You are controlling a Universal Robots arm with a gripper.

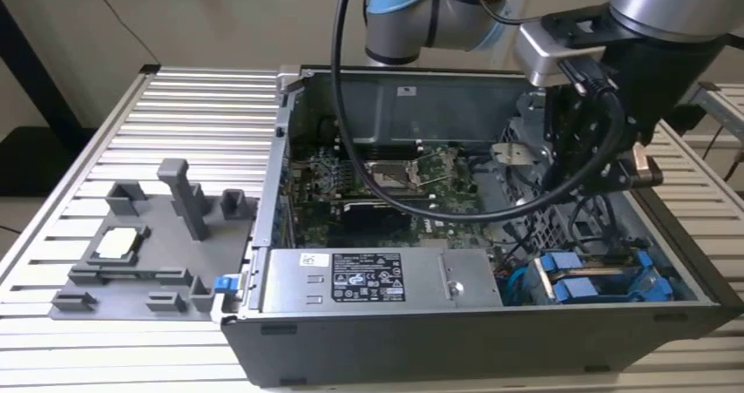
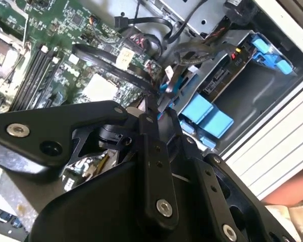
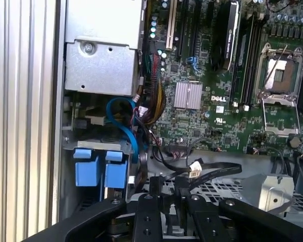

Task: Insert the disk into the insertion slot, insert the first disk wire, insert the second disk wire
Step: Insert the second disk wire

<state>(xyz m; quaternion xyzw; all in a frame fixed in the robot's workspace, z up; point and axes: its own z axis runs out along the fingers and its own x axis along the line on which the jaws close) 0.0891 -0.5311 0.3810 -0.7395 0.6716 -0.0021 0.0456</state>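
One disk looks seated in the insertion slot; the claw, tips slightly apart, hangs at the black wires: wiring step, needing fine alignment.

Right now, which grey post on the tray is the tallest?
The slim post midway along the tray, in the exterior view; it towers over the stubby blocks around it.

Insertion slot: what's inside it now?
The insertion slot holds a disk, with blue fittings at both ends. Cables cover its far part.
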